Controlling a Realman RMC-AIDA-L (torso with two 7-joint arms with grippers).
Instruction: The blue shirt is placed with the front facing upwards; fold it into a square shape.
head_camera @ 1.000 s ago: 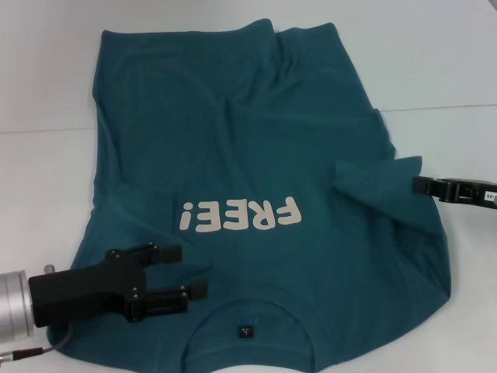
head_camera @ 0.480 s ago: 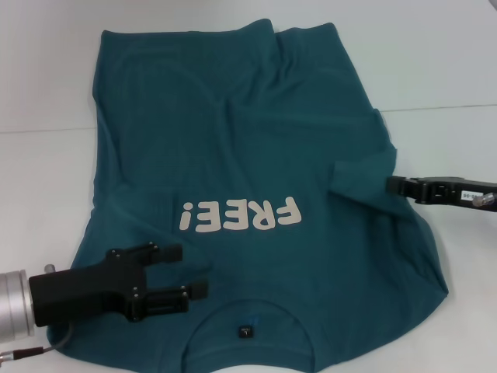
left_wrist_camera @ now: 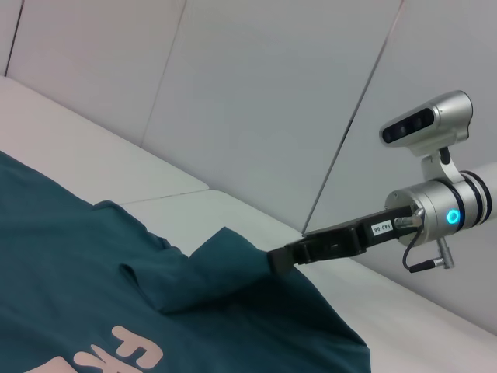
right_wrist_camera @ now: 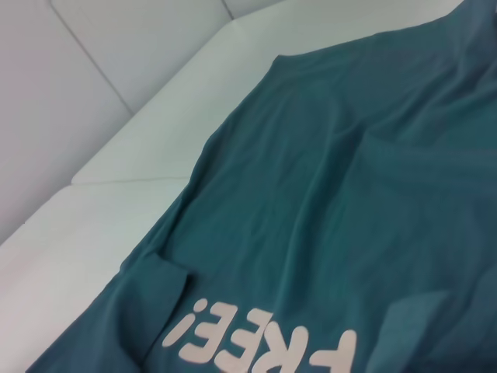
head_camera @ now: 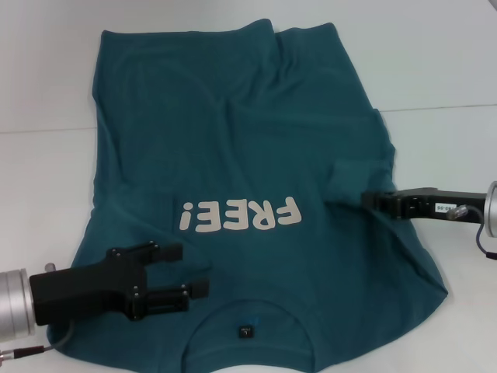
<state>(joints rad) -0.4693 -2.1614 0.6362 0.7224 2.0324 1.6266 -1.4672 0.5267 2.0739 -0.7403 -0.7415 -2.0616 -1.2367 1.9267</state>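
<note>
We see the dark teal-blue cotton T-shirt (head_camera: 256, 194) spread front-up on the white bench (head_camera: 46, 171), our right gripper (head_camera: 371, 200) pinching its folded-in sleeve, our left gripper (head_camera: 177, 272) hovering wide near the collar, pale panelled walls behind.

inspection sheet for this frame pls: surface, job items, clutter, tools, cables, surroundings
Surface: white table, a seam line running across it.
Job's things: blue shirt lies front up, white "FREE!" lettering showing; its right sleeve is lifted and drawn in over the body; wrinkles across the cloth.
Clutter: nothing seen.
Tools: left tool open, over the shirt near the collar. Right tool shut on the right sleeve, at the shirt's right edge.
Cables: grey cable looping under the left wrist; short black cable at the right wrist.
Surroundings: pale panelled wall behind the table.
</note>
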